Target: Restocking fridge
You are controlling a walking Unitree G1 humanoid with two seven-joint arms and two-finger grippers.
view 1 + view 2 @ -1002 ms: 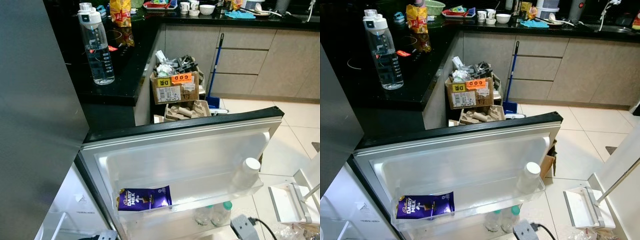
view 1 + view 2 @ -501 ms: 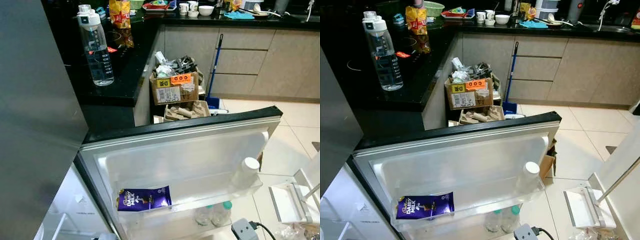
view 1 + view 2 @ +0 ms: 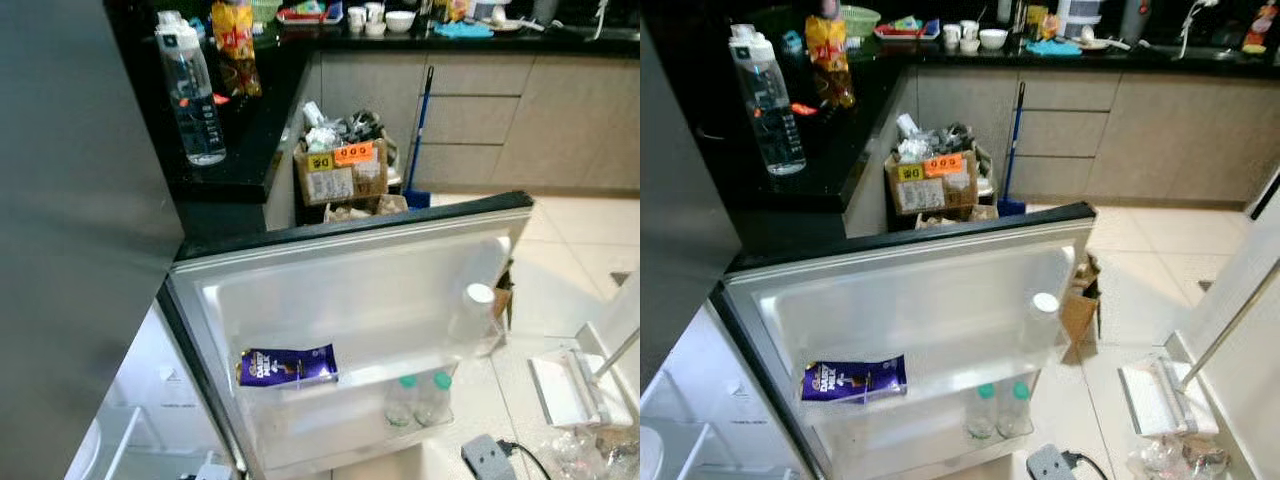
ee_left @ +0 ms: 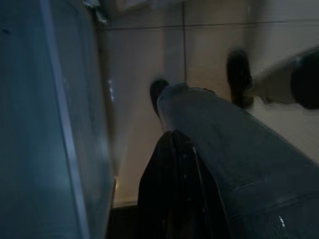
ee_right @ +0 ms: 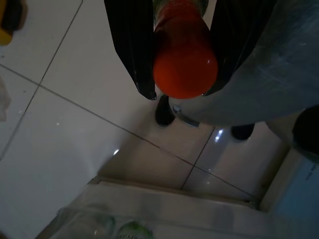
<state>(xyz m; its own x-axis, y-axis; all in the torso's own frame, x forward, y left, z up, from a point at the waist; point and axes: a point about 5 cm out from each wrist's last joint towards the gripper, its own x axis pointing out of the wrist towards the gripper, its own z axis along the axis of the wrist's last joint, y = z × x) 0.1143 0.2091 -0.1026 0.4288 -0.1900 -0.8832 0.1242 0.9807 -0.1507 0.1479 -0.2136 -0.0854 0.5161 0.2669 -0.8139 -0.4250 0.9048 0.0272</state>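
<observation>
I see the orange-capped bottle (image 5: 185, 69) at top centre of the right wrist view, seated between the two black fingers (image 5: 130, 45) of the right gripper (image 5: 182, 55), which is clamped on it, cap toward the camera and tiled floor (image 5: 65, 124) beyond. The head views give what that view lacks: the open fridge door (image 3: 360, 290) across the middle of the frame, a purple chocolate bar (image 3: 287, 365) lying in its shelf at lower left, a white-capped bottle (image 3: 476, 312) at the shelf's right end, and two green-capped bottles (image 3: 998, 408) upright in the lower bin. One green cap (image 5: 119, 230) also shows at the bottom edge of the right wrist view, well below the held bottle.

The left gripper (image 4: 177, 194) hangs dark at lower centre of the left wrist view; I cannot tell its state.

On the black counter (image 3: 250, 140), upper left, stands a clear water bottle (image 3: 190, 90), with a cardboard box (image 3: 340, 172) on the floor beside it.
</observation>
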